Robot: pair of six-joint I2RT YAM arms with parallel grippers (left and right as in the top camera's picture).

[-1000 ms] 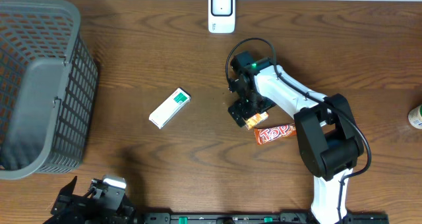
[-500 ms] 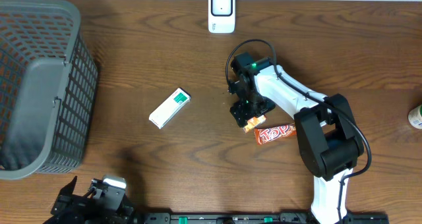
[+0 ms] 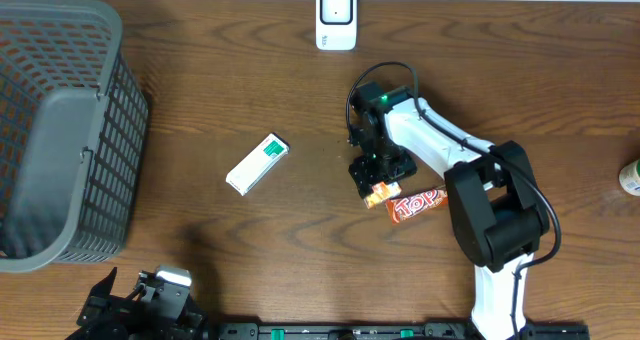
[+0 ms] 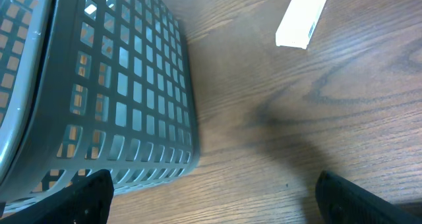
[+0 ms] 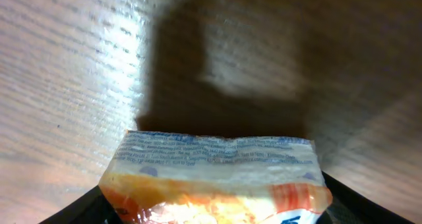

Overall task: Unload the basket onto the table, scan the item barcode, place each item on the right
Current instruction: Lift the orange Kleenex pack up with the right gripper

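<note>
An orange snack packet [image 5: 214, 178] with a clear crimped end printed in blue fills the gap between the dark fingers of my right gripper [image 5: 214, 211], which is closing around it. From overhead, the right gripper [image 3: 373, 178] points down over this packet [image 3: 379, 193] at mid-table. No barcode shows on it. The white scanner [image 3: 336, 17] stands at the table's far edge, well apart from the packet. My left gripper [image 4: 211, 201] is open over bare wood at the near left.
A red "Top" bar [image 3: 418, 205] lies just right of the packet. A white-and-green box [image 3: 257, 163] [image 4: 303, 16] lies mid-table. A grey mesh basket [image 3: 60, 130] [image 4: 119, 85] fills the left side. A bottle [image 3: 630, 177] peeks in at the right edge.
My right gripper's fingers have closed in on the orange packet, which shifted slightly toward the near edge. The left arm has not moved.
</note>
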